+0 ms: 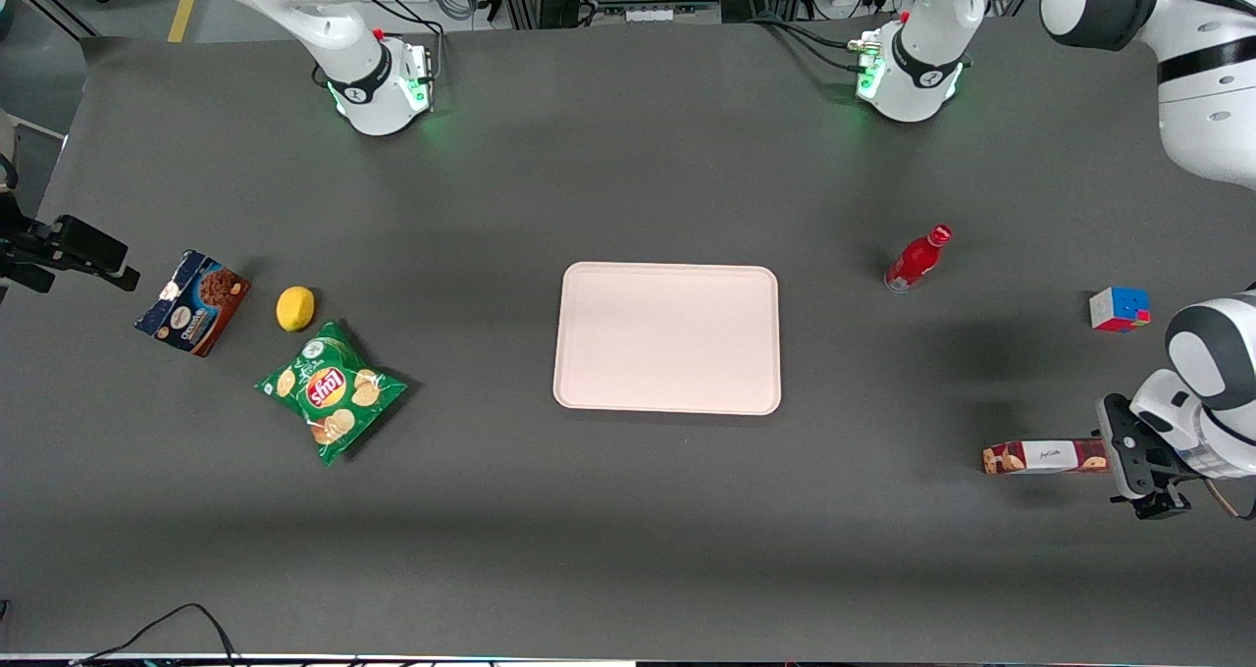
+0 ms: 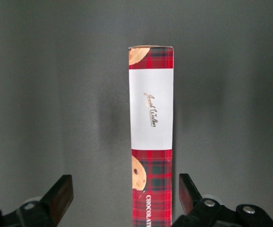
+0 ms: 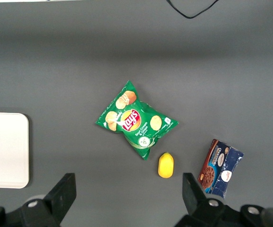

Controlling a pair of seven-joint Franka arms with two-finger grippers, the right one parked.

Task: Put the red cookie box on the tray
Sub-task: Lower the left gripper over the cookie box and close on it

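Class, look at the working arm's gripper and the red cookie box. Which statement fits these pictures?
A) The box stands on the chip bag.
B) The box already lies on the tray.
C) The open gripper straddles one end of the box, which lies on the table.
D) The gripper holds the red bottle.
C: the gripper has its fingers spread either side of the red cookie box, which lies on the table, apart from the bare tray.
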